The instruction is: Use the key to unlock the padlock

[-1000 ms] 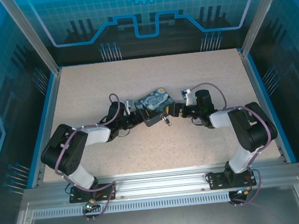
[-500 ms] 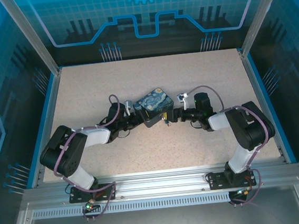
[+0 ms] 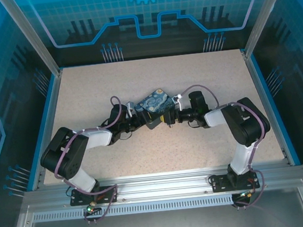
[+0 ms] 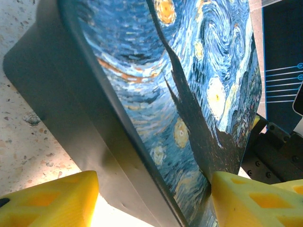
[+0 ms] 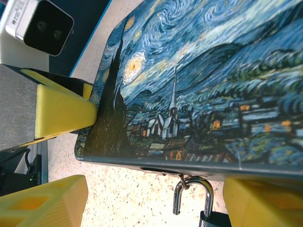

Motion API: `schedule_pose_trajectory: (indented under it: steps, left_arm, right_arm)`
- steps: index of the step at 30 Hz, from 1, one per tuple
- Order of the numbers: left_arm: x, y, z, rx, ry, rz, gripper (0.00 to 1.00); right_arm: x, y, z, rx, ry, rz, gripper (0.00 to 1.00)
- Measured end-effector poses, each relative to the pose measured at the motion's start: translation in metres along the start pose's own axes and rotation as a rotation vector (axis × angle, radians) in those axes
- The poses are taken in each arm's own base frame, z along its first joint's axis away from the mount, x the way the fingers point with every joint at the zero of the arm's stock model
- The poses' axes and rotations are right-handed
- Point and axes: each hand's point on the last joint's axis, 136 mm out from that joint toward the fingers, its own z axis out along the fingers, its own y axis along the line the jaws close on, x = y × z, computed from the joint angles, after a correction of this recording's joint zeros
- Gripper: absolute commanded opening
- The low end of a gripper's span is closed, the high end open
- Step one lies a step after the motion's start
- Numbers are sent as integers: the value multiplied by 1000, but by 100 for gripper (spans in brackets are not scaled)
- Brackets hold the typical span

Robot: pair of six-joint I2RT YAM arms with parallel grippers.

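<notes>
The rectangular blue starry-night tin box (image 3: 155,103) lies mid-way across the speckled beige desk (image 3: 207,76), clamped by the left gripper (image 3: 140,118) from 8 o'clock. A small dark padlock (image 5: 214,220) with a silvery shackle hangs off the tin's 5 o'clock edge, between the wide-spread yellow fingers (image 5: 47,198) of the right gripper (image 5: 151,205).

The padlock (image 5: 215,221) is cut through its body by the lower edge of the right wrist view, so the keyhole is hidden. From above, it is too small for detail, and whether the key sits at it cannot be told. The tin (image 5: 199,80) is cropped at the top and right, and its front wall is lost in shadow. The fingers (image 5: 42,203) of the right pincer (image 5: 156,203) are cut off below.
</notes>
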Motion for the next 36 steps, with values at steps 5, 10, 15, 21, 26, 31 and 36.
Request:
schedule_pose_trajectory:
  steps: [5,10,15,21,26,31,36]
  left_arm:
    - [0,0,0,0,0,0,65]
    - [0,0,0,0,0,0,65]
    - [0,0,0,0,0,0,65]
    - [0,0,0,-1,-1,1,65]
    - [0,0,0,-1,-1,1,65]
    - [0,0,0,-1,-1,1,65]
    - [0,0,0,-1,-1,1,65]
  right_arm:
    - [5,-3,6,-2,34,16,73]
    - [9,-2,10,-18,61,24,67]
    - [10,2,12,-34,77,32,61]
    - [12,1,11,-35,79,45,55]
    - [17,0,8,-37,85,59,53]
    - [19,2,5,-50,86,64,51]
    - [18,2,2,-49,80,67,47]
